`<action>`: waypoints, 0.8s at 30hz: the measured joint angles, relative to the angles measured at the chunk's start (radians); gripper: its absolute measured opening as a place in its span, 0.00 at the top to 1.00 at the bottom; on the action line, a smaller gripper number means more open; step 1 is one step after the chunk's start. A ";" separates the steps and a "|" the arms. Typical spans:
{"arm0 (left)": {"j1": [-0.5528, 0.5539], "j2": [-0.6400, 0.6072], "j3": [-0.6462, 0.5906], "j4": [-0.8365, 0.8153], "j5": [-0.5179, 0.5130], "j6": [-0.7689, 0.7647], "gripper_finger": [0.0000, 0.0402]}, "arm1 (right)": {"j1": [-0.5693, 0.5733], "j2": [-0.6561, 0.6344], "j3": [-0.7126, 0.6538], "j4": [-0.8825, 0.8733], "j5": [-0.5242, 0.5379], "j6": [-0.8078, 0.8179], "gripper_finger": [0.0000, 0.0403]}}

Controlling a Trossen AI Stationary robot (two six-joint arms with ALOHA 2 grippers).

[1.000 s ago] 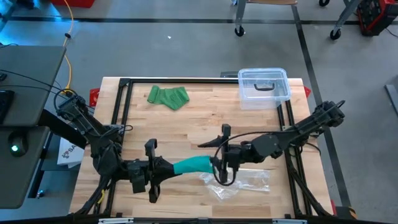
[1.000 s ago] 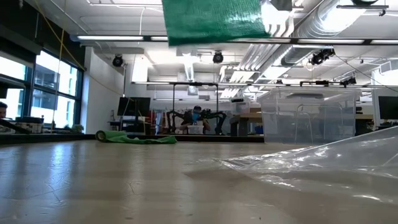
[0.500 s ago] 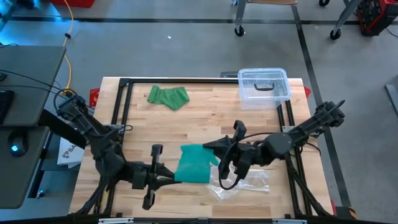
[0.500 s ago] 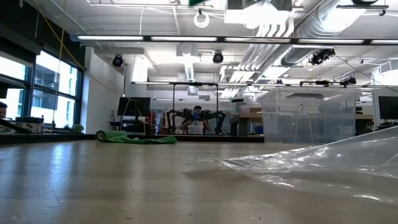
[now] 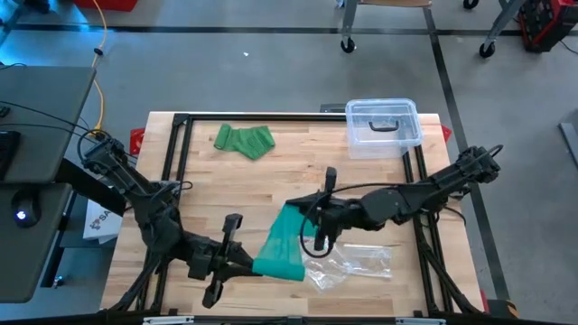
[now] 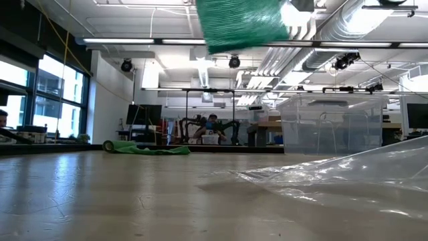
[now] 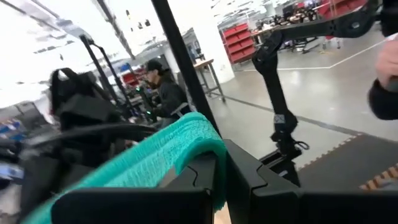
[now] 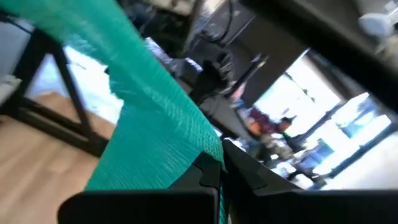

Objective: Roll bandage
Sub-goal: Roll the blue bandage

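Teal bandage (image 5: 282, 244): one broad strip, held up off the desk (image 5: 271, 176) between both arms, near the front middle; seen in low view (image 6: 241, 23) hanging high above the boards, no part touching the wood.

Left pincer (image 5: 246, 262): at front left of centre, clenched on the lower end of the teal bandage; in left wrist view (image 7: 221, 180) both dark fingers pressed together with teal mesh (image 7: 168, 152) draped over and between them.

Right pincer (image 5: 305, 217): right of centre, reaching leftward, clenched on the upper end of the same strip; in right wrist view (image 8: 221, 171) fingers closed with the mesh (image 8: 149, 124) running away from the tips.

Green bandage (image 5: 244, 141): second piece, crumpled, lying on the desk toward the back left, well apart from both arms; low view shows it flat on the far boards (image 6: 144, 148).

Clear plastic box (image 5: 383, 126): at back right corner of the desk, lid on, dark handle-like item inside.

Clear plastic wrapper (image 5: 348, 264): crinkled, lying on the desk just beside and beneath the right arm's wrist, near the front; fills the near right of low view (image 6: 348, 177).

Black frame rails (image 5: 176, 153): along desk edges.

Person (image 7: 163, 93): seated in the room behind, seen in left wrist view.
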 joint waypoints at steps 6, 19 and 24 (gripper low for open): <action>-0.034 0.000 0.000 0.035 -0.129 0.104 0.98 | 0.042 0.000 -0.003 -0.034 0.000 0.048 1.00; -0.040 0.000 0.000 0.140 -0.207 0.241 0.98 | 0.050 0.003 -0.004 -0.058 -0.061 0.124 0.88; -0.030 0.000 0.000 0.158 -0.262 0.291 0.98 | 0.065 0.027 -0.004 -0.038 -0.139 0.119 0.70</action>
